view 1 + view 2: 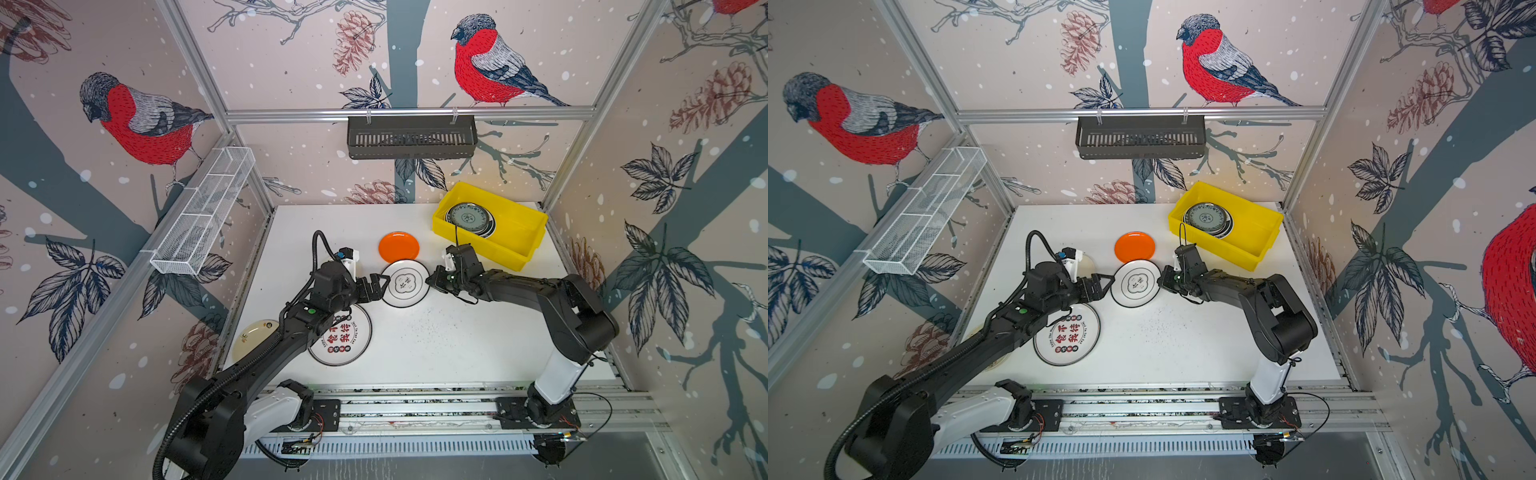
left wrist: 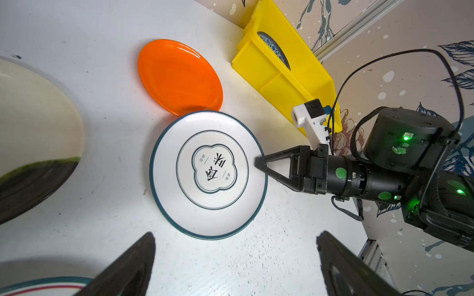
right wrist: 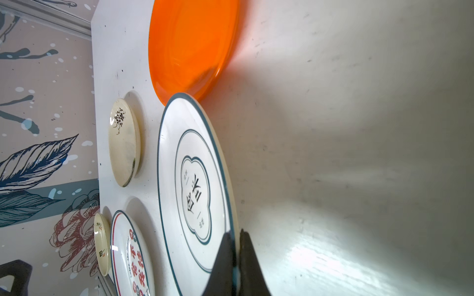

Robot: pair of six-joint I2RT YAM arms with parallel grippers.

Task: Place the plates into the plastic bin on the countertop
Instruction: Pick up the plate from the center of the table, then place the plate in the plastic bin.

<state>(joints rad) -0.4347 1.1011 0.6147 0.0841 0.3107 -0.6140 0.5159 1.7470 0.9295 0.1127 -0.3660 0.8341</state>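
Top views first: the white plate with the teal rim lies face up mid-desk. It's round, so no long axis, and its printed characters sit sideways to the front edge. Its far rim meets the orange plate. The right pincer is at its right rim, and the left pincer is spread wide just off the left rim. The yellow plastic bin sits back right, long axis skewed from centre-back toward the right edge, with teal-patterned plates in its left end. Left wrist view: glossy white face, two teal rings, a clover-shaped frame round black characters, the right pincer's tip on the rim. Right wrist view: that pincer is pressed together on the rim, pinching it.
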